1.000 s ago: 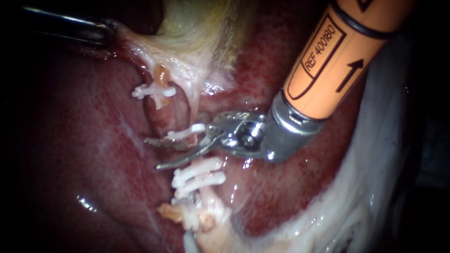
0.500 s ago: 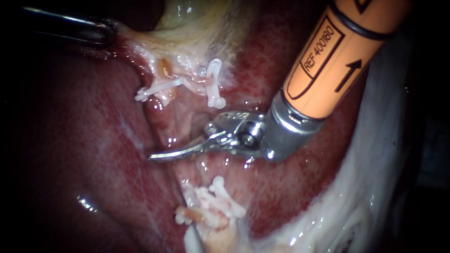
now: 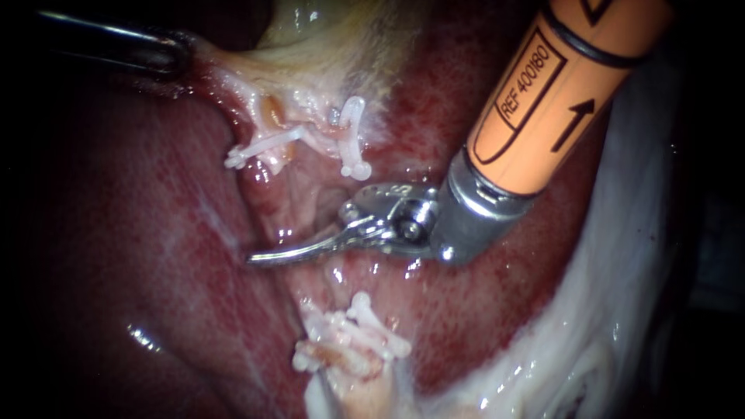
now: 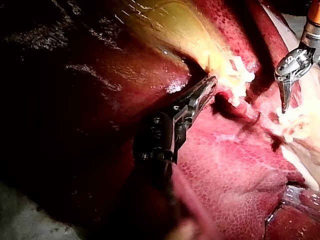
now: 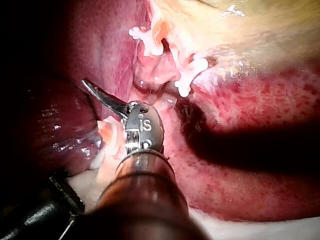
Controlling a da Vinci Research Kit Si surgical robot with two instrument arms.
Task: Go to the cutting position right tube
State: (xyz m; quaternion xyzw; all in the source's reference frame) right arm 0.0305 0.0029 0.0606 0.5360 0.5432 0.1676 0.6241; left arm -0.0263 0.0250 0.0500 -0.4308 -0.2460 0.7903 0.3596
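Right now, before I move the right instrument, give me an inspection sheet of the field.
Surface: liver, wet.
Job's things: upper clips by the gallbladder, clip cluster below; no tube seen between them.
Clutter: nothing seen.
Instruments: right instrument, jaws shut, empty, between the clip groups; left instrument shut on gallbladder.
Cables: nothing seen.
Surroundings: pale tissue on the right.

Our right instrument: orange sleeve with a black ring, a black-outlined label box and a black arrow; dull steel collar; bright wrist with one round pivot screw; two thin curved blades. Our left instrument: black shaft, dark wrist with small screws, slim grey jaws.
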